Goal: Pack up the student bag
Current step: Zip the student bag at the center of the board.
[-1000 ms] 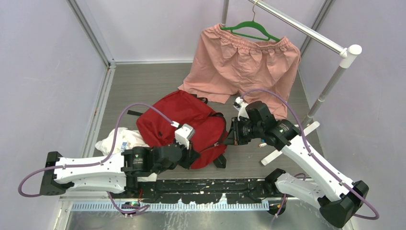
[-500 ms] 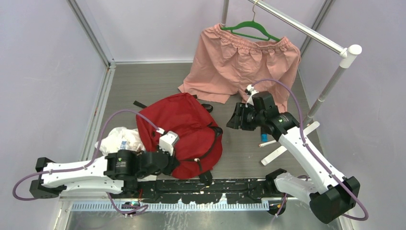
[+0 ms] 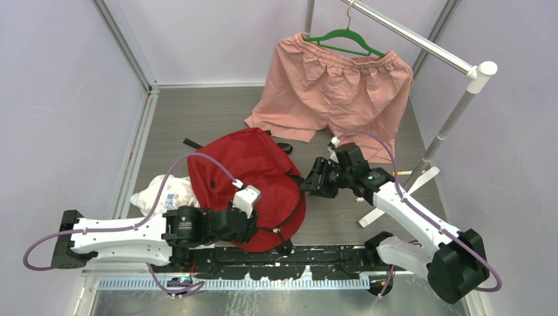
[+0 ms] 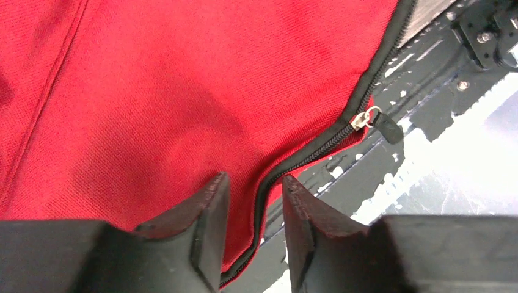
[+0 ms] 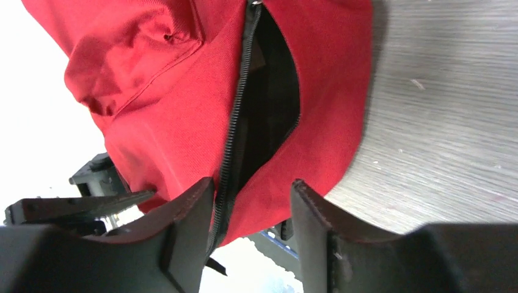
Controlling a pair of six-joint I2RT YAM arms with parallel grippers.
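Observation:
The student bag (image 3: 253,168), a large red backpack with black zippers, lies on the grey table between my two arms. My left gripper (image 3: 258,228) is at its near edge. In the left wrist view the left gripper (image 4: 253,190) stands slightly open, and the bag's black zipper seam (image 4: 317,146) runs loosely between the fingers without being pinched. A zipper pull (image 4: 374,118) hangs further along. My right gripper (image 3: 306,185) is at the bag's right side. In the right wrist view the right gripper (image 5: 251,186) stands open in front of the gaping zip mouth (image 5: 269,104), which is dark inside.
Pink shorts (image 3: 335,89) hang on a green hanger (image 3: 345,38) from a metal rail (image 3: 421,41) at the back. A white plastic bag (image 3: 161,191) lies left of the backpack. The rail's white foot (image 3: 398,197) lies at the right, and the black mounting rail (image 3: 289,255) along the near edge.
Both grippers have let go of the bag and opened. The bag has sunk and shifted towards the near edge. The right gripper pulled back, then came in towards the bag's right side.

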